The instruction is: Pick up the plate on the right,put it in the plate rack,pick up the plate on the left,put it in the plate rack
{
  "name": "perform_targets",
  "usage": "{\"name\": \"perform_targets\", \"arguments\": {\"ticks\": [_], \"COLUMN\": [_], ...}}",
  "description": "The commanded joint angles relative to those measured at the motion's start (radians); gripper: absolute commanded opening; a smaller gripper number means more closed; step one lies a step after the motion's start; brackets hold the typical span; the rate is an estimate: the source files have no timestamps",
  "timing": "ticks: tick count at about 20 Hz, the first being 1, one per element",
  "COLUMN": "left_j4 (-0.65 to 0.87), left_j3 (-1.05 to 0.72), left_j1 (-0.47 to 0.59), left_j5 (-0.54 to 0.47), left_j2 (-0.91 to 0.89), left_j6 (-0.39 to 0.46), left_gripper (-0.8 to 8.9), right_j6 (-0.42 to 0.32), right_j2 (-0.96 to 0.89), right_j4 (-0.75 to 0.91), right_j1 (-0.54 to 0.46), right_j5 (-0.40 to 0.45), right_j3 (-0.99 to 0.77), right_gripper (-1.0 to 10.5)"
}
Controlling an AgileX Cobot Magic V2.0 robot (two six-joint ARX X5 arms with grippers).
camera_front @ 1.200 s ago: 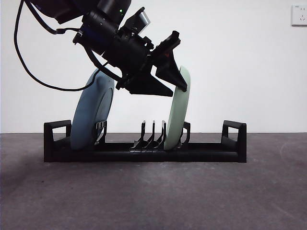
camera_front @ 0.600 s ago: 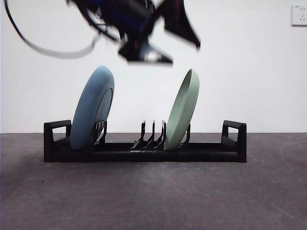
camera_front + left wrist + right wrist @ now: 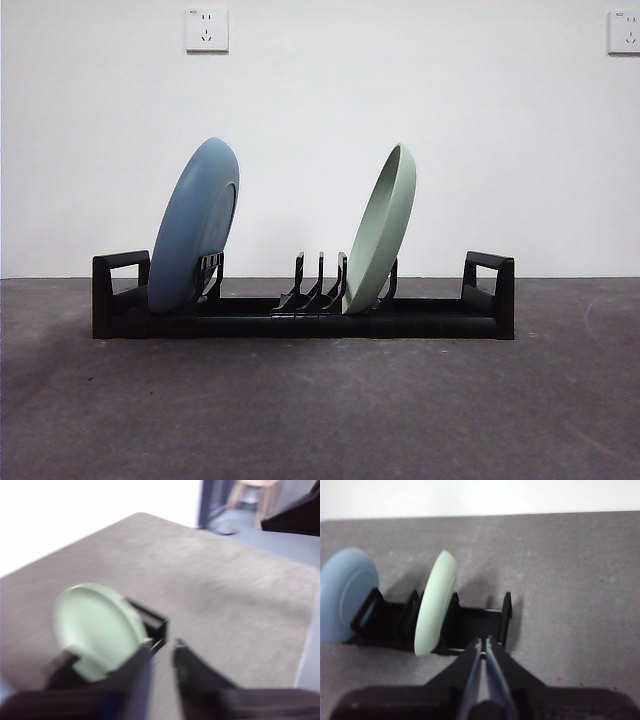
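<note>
Plate rack (image 3: pixel 300 322) w/ both plates slotted, neither gripper holding anything.

You've got the rack sitting on the dark grey table (image 3: pixel 320 410), long side facing the front cam. Blue plate (image 3: pixel 195 225) stands on edge near one end, tilted, resting against the prongs just inside that end's handle; green plate (image 3: pixel 380 230) stands on edge past the middle prongs, tilted the same way, well apart from the blue one. Left gripper (image 3: pixel 162 655) is up away from the rack, clear of the green plate, jaws parted w/ a narrow gap, nothing between them (view's blurred). Right gripper (image 3: pixel 483 647) is held up short of the rack, jaws pressed together, empty. Two wall sockets behind.
</note>
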Motion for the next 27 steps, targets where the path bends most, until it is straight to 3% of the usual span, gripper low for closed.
{"name": "perform_targets", "arguments": {"ticks": [1,4,9,11,16,20,27], "left_j4": [-0.107,-0.226,-0.213,-0.171,-0.077,-0.09,-0.145], "left_j3": [0.002,-0.002,-0.169,-0.295,-0.555,-0.56,-0.56], "left_j1": [0.036,0.091,0.222,0.258,0.276,0.276,0.276], "left_j5": [-0.073,-0.204,-0.218,-0.216,-0.217,-0.211,-0.211], "left_j2": [-0.085,-0.172,-0.416,-0.542,-0.792,-0.799,-0.794], "left_j6": [0.073,0.118,0.113,0.078,-0.027,-0.098,-0.097], "left_gripper": [-0.07,-0.07,-0.08,-0.08,-0.08,-0.04,-0.04], "right_j6": [-0.045,-0.048,-0.043,-0.021,0.037,0.156,0.162], "right_j2": [0.0,-0.027,-0.185,-0.282,-0.452,-0.452,-0.445], "right_j4": [-0.018,-0.012,0.118,0.18,0.206,0.207,0.198], "right_j1": [0.0,0.0,0.001,0.001,0.001,0.001,0.001], "right_j5": [0.005,0.006,0.013,0.054,0.057,0.056,0.057], "right_j3": [-0.008,-0.041,-0.238,-0.346,-0.488,-0.487,-0.487], "right_gripper": [-0.1,-0.1,-0.1,-0.1,-0.1,0.0,0.0]}}
